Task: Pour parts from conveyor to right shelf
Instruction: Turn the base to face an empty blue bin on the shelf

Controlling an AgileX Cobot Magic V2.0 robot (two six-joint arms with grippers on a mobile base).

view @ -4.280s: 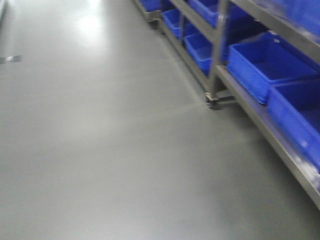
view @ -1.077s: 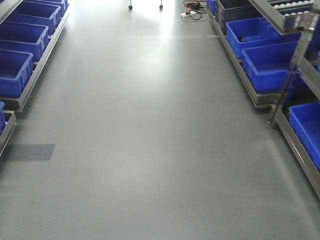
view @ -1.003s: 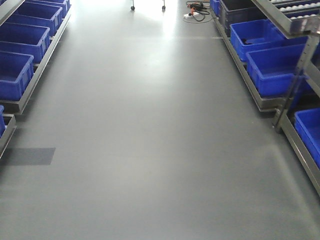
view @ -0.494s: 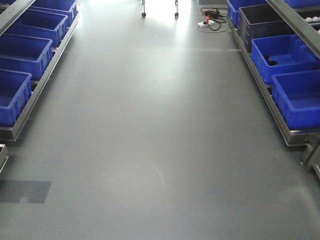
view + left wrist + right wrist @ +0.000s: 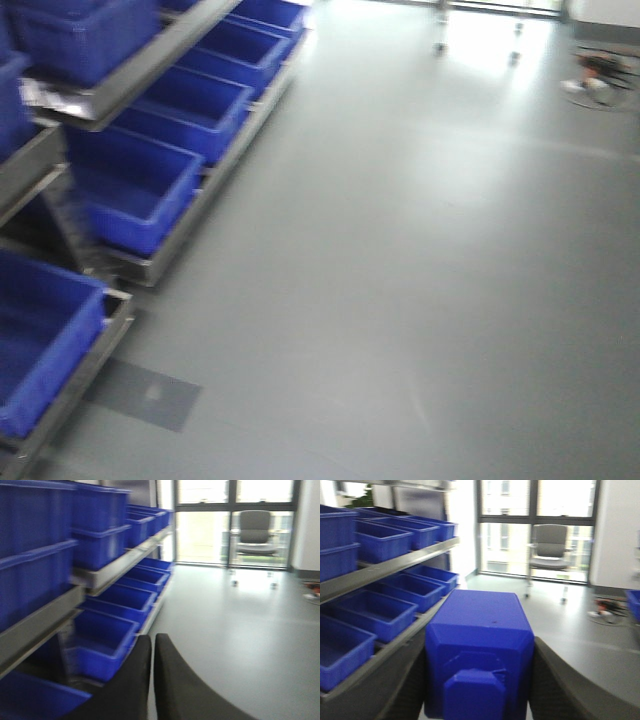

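Bright-blue smooth plastic block point(image 5: 479, 645) with a moulded stud sits clamped between the curved dark fingers of the right gripper point(image 5: 479, 690). Left gripper point(image 5: 152, 675) is pressed closed on nothing. Glossy grey floor point(image 5: 400, 250) runs beside a steel rack point(image 5: 160, 55) of deep blue bins point(image 5: 140, 190)

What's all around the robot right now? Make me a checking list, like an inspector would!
Surface: grey floor with one dark patch.
Job's things: blue block held up; conveyor: nothing seen.
Clutter: nothing seen.
Grippers: left gripper shut, holding nothing; right gripper shut on the block.
Cables: a tangle of cables on the floor, far across the room.
Surroundings: steel rack with blue bins on the left of each view; chair by the windows.
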